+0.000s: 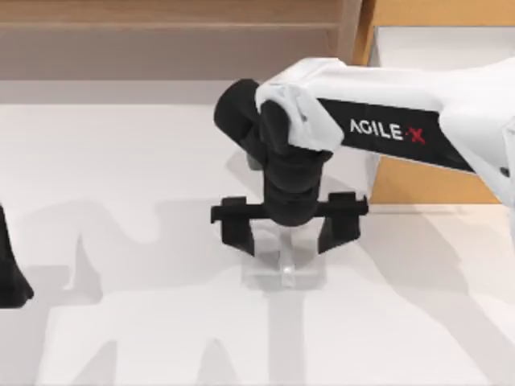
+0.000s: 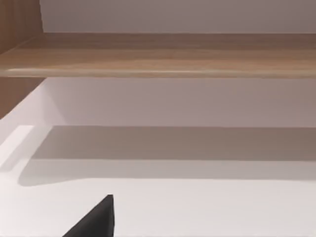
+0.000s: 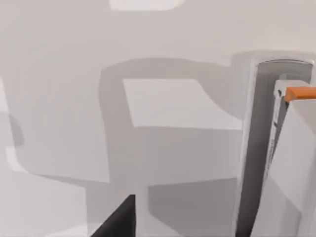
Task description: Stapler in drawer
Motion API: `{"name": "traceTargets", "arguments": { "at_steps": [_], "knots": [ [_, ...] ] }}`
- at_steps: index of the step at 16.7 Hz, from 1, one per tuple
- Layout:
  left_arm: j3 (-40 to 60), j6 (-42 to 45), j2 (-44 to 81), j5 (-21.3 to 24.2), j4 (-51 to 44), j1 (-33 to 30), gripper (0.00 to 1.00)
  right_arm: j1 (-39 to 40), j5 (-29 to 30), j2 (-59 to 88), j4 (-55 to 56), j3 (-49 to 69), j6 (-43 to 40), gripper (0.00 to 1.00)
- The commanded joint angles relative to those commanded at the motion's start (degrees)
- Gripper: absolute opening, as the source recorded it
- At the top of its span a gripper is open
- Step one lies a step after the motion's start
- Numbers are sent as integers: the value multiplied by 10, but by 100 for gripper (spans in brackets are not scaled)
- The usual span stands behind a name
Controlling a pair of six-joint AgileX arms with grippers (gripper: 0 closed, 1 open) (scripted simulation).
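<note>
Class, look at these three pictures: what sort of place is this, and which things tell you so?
Probably a simulated tabletop workspace, set up like a desk. A plain white table has a wooden shelf along its back and an orange-tan drawer at its right. The right gripper hangs open over a small pale stapler.

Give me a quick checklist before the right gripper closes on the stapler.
1. Right gripper open: ok, fingers spread wide.
2. Centred over the stapler: ok, in the top view it lies between the fingers.
3. Low enough to grasp: cannot tell.
4. Drawer open: ok, white inside shows.
5. Left gripper out of the way: ok, at the table's left edge.
</note>
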Motion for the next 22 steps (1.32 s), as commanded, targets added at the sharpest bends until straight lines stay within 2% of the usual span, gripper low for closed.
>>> {"name": "traceTargets", "arguments": {
  "at_steps": [9, 22],
  "knots": [
    [0, 0, 0, 0, 0, 0, 100, 0, 0, 0, 0, 0, 0, 2],
    [0, 0, 0, 0, 0, 0, 100, -2, 0, -10, -31, 21, 0, 0]
  ]
}}
